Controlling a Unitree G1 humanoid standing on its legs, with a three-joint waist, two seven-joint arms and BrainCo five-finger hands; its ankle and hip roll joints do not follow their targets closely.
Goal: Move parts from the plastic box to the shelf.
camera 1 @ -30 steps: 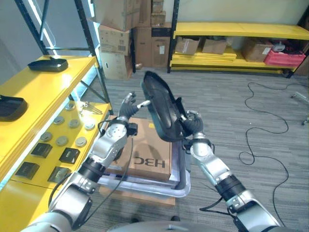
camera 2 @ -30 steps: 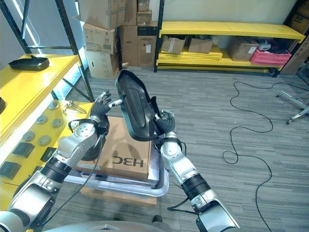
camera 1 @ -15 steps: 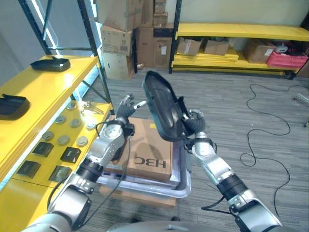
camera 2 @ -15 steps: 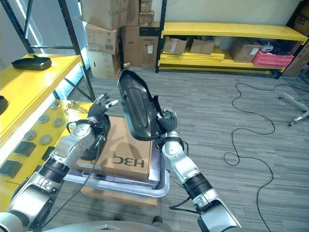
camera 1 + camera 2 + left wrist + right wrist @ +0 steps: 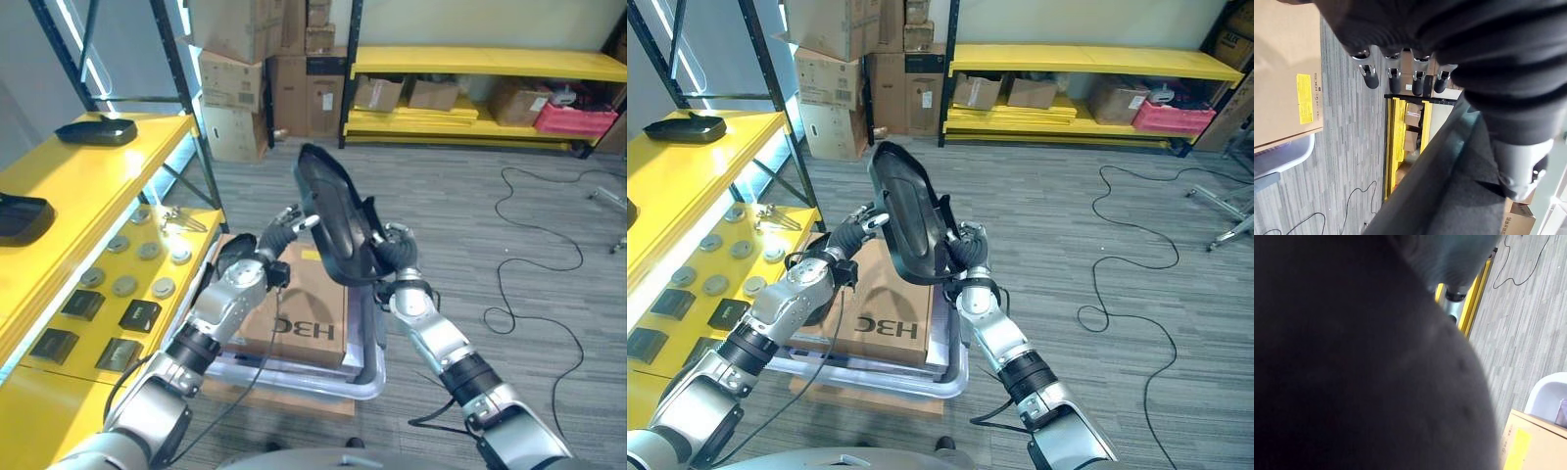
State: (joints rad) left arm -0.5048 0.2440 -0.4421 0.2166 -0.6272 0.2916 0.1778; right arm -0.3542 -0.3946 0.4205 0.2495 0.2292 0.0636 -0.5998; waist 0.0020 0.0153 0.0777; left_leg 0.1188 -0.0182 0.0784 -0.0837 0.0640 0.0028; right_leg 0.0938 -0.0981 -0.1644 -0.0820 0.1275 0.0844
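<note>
A long black plastic shell part stands nearly upright in the air above the plastic box. That box is a white tub on the floor with a brown carton in it. My right hand is shut on the part's lower right edge, and the part's dark surface lies right against that wrist. My left hand is open, its straight fingers reaching to the part's left rim. The yellow shelf stands at the left.
Two black parts lie on the shelf's top level. Round discs and small black pieces cover the level below. A dark rack post rises beside the shelf. Stacked cartons and a far yellow rack stand behind.
My left hand has swung right, from beside the carton to the black part's left rim. The right hand and the part have barely moved.
</note>
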